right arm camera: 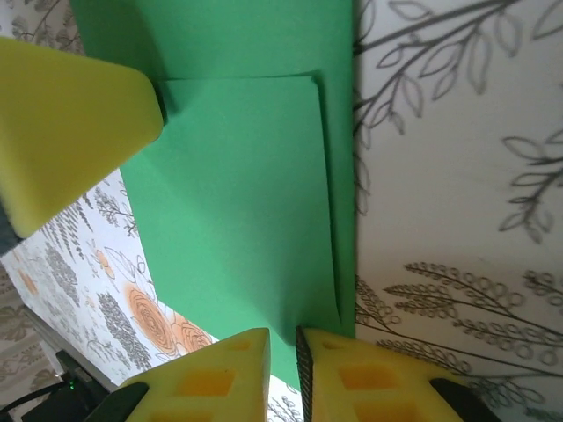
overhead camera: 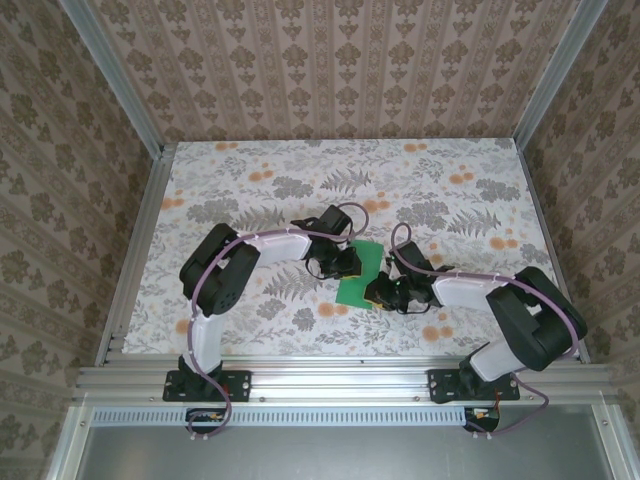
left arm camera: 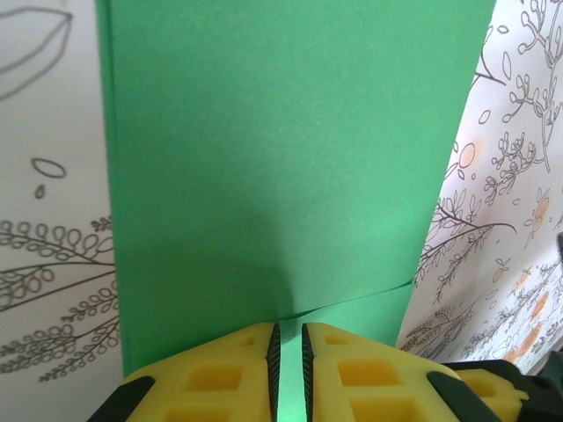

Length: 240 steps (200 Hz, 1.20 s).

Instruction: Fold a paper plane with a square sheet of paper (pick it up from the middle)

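Observation:
The square sheet of paper (overhead camera: 361,271) is bright green and lies mid-table, doubled over so one layer covers another. My left gripper (overhead camera: 343,262) sits at its left edge and my right gripper (overhead camera: 386,293) at its near right corner. In the left wrist view the paper (left arm camera: 281,158) runs up from the gripper (left arm camera: 288,327), whose yellow jaws stand a narrow slit apart with green paper between them. In the right wrist view the upper layer (right arm camera: 237,193) ends in a corner between the nearly closed jaws of the gripper (right arm camera: 283,332). The left gripper's yellow finger (right arm camera: 70,132) shows at the paper's left edge.
The table (overhead camera: 300,180) has a floral cloth. Aluminium rails (overhead camera: 140,250) border it on the left, right and near sides, and patterned walls stand behind. Both arm bases are bolted at the near edge (overhead camera: 330,380).

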Each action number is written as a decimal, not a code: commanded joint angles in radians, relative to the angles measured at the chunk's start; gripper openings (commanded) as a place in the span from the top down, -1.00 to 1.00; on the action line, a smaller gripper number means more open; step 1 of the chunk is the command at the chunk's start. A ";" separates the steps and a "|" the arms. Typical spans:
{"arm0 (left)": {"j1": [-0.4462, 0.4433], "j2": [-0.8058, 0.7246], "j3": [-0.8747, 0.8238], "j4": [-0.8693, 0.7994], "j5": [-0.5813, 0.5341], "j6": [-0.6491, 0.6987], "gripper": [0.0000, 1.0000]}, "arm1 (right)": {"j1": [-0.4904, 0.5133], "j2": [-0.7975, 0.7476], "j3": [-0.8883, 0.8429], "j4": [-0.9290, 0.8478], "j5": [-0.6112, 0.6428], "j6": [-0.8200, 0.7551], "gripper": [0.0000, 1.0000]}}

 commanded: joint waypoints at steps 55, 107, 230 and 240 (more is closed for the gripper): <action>-0.009 -0.129 0.028 -0.052 -0.048 0.044 0.42 | 0.026 -0.004 -0.041 -0.073 0.088 0.014 0.64; -0.042 -0.169 -0.051 0.034 -0.038 -0.039 0.45 | 0.037 -0.002 -0.020 -0.078 0.093 0.017 0.65; -0.071 -0.092 -0.243 0.327 -0.074 -0.159 0.56 | 0.042 0.004 -0.032 -0.079 0.119 0.026 0.69; -0.067 -0.093 -0.257 0.334 -0.088 -0.153 0.56 | 0.042 0.005 -0.035 -0.090 0.125 0.023 0.71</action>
